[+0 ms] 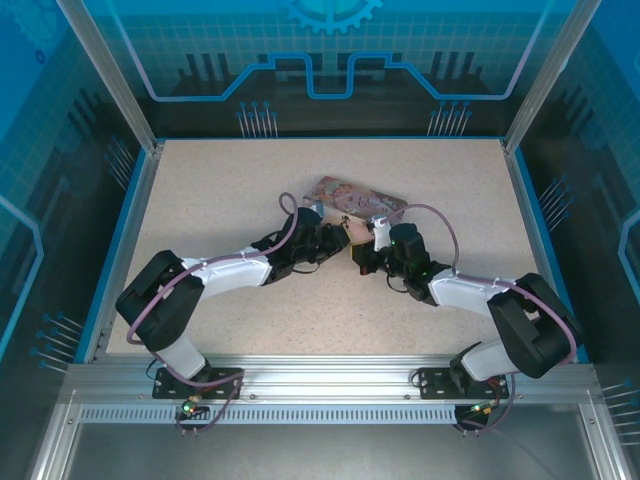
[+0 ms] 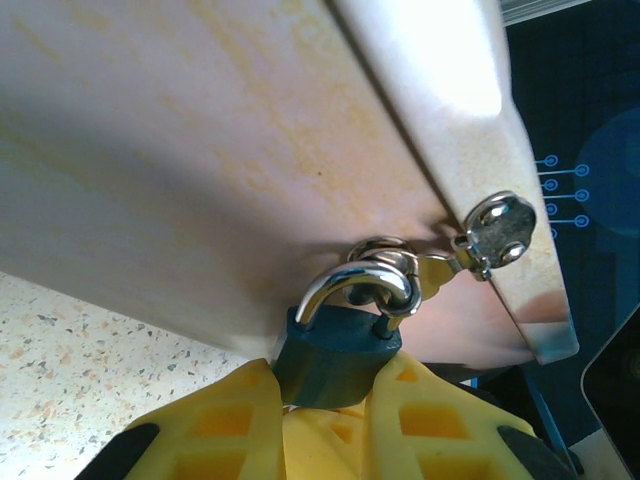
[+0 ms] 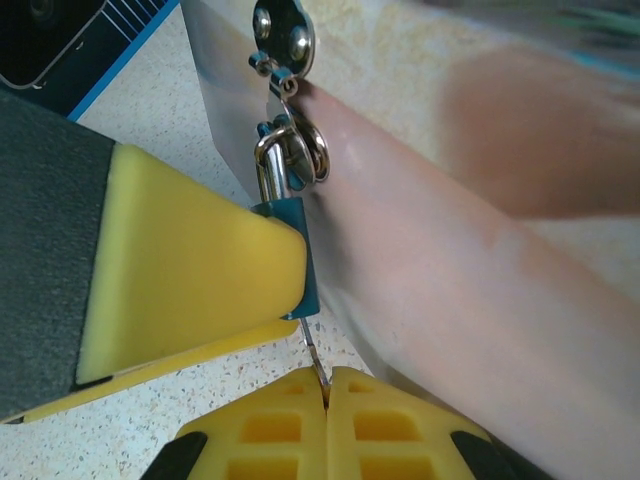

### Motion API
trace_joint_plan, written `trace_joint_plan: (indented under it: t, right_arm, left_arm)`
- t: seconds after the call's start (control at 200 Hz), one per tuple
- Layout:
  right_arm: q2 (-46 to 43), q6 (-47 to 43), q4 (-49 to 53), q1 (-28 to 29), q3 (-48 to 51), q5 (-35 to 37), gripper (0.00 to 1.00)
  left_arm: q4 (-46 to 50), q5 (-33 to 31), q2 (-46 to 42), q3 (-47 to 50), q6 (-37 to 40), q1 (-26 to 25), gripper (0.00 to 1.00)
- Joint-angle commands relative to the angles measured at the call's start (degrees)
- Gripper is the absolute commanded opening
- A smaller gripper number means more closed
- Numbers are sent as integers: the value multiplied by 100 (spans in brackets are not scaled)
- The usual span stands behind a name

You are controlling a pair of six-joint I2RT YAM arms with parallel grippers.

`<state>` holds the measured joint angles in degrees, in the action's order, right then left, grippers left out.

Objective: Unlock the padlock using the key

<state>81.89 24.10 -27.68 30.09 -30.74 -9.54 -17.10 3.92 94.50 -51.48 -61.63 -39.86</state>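
Top: pink tin [image 1: 355, 197] sits mid-table [image 1: 220, 180], nearer the far edge, with open surface on every side. Both arms are elbowed outward, and left gripper [image 1: 335, 232] and right gripper [image 1: 363, 258] meet at the tin's near edge.
Left wrist: left gripper pinches the padlock [image 2: 335, 350] body; shackle [image 2: 355, 285] hooked in tin's hasp ring.
Right wrist: right gripper clamped tight on the key [image 3: 312, 352], blade touching padlock's underside.
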Motion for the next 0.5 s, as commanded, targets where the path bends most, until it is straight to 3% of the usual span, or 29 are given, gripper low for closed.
trace_joint_plan:
  t: [0.0, 0.495]
  right_arm:
    - [20, -139, -797, -204, 6, 8, 0]
    - [457, -379, -1490, -354, -176, -422, 0]
  left_arm:
    - [-187, 258, -46, -87, -78, -67, 2]
    - [-110, 320, -46, -205, -144, -71, 1]
